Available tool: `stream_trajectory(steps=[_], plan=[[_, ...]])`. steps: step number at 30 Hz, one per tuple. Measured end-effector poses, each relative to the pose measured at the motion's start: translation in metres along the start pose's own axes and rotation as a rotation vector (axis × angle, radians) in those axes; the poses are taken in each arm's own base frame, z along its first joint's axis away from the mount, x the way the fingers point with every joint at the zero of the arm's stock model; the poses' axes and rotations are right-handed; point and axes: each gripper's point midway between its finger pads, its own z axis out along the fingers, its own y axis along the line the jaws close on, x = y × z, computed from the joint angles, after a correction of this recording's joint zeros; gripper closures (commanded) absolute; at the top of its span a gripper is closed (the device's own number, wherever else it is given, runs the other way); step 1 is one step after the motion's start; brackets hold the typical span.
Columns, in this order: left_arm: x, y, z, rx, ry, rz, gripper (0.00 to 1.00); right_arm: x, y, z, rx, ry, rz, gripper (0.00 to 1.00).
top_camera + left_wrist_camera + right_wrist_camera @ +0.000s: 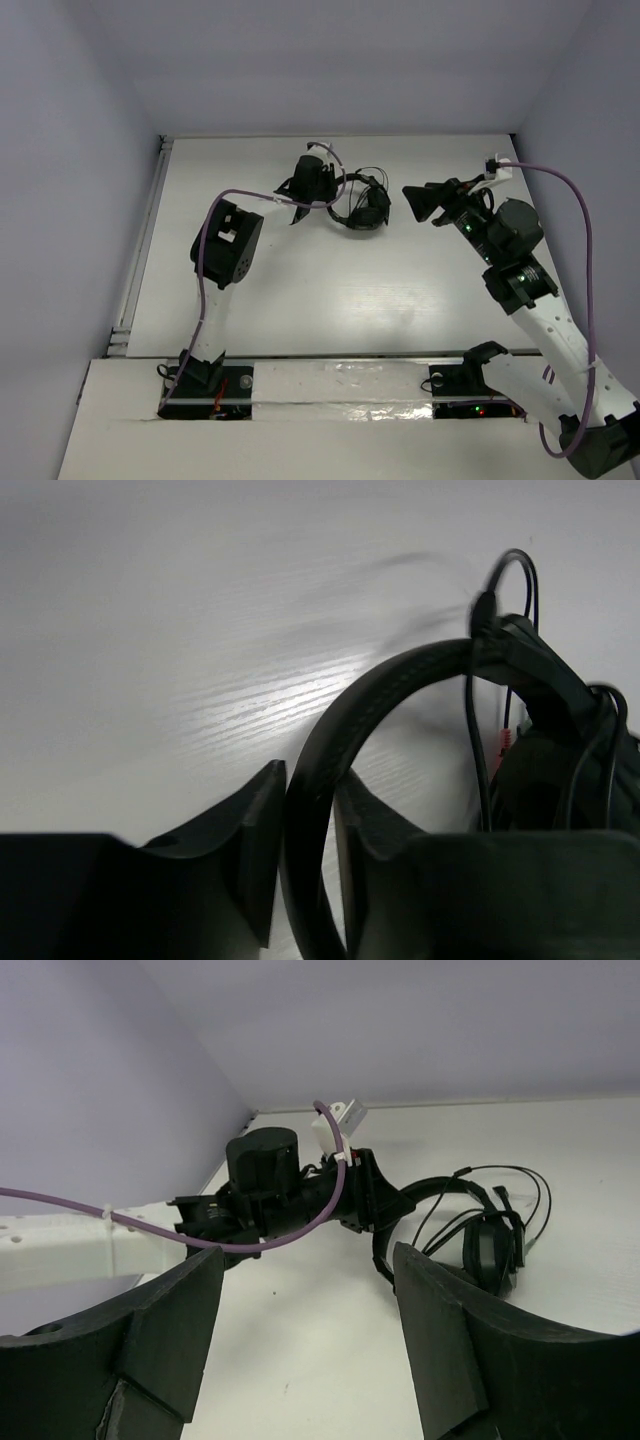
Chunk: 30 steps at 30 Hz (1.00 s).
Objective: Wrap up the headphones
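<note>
The table (pixel 330 290) lies bare from the arm bases up to the headphones (pixel 365 205), so the near side is open to approach. A clear gap separates the spread right gripper (pixel 415 205) from the nearest earcup. The left side is blocked: the left gripper (pixel 305 780) clamps the headband, with its wrist and a purple cable (pixel 265 193) arching over it. Loose loops of cord (pixel 520 1175) stick up around the earcups on the far side, toward the back wall (pixel 340 60).
</note>
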Motion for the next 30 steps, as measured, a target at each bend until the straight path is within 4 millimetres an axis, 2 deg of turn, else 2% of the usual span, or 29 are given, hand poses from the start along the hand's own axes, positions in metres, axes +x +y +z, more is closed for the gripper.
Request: stream_trajectory(steps=[3,4,9,11,12,15,17,21,26,30], plan=[[-0.006,-0.001,0.001,-0.002,-0.016,-0.012,0.67,-0.002,0.001,-0.002,-0.003,-0.007,0.001,0.25],[-0.006,-0.001,0.001,-0.003,-0.017,-0.016,0.56,-0.003,0.002,-0.003,-0.005,-0.01,0.003,0.24],[0.013,0.007,-0.003,-0.024,0.006,-0.035,0.44,-0.009,0.006,-0.008,-0.014,-0.028,0.009,0.23],[0.019,0.012,-0.009,-0.044,0.02,-0.036,0.29,-0.011,0.008,-0.01,-0.018,-0.033,0.02,0.2],[0.019,0.013,-0.014,-0.051,0.022,-0.037,0.02,-0.012,0.009,-0.011,-0.019,-0.035,0.024,0.06],[0.006,0.011,-0.034,-0.06,-0.006,-0.044,0.01,-0.015,0.011,-0.013,-0.019,-0.036,0.038,0.0],[-0.012,0.007,-0.055,-0.055,-0.05,-0.046,0.01,-0.019,0.013,-0.014,-0.021,-0.041,0.048,0.0],[-0.063,-0.008,-0.11,-0.028,-0.189,-0.066,0.01,-0.023,0.014,-0.016,-0.009,-0.042,0.056,0.0],[-0.127,-0.026,-0.198,0.011,-0.394,-0.108,0.01,-0.032,0.01,-0.029,0.037,-0.068,0.061,0.0],[-0.164,-0.034,-0.274,0.034,-0.531,-0.154,0.01,-0.045,0.006,-0.043,0.084,-0.113,0.061,0.0]])
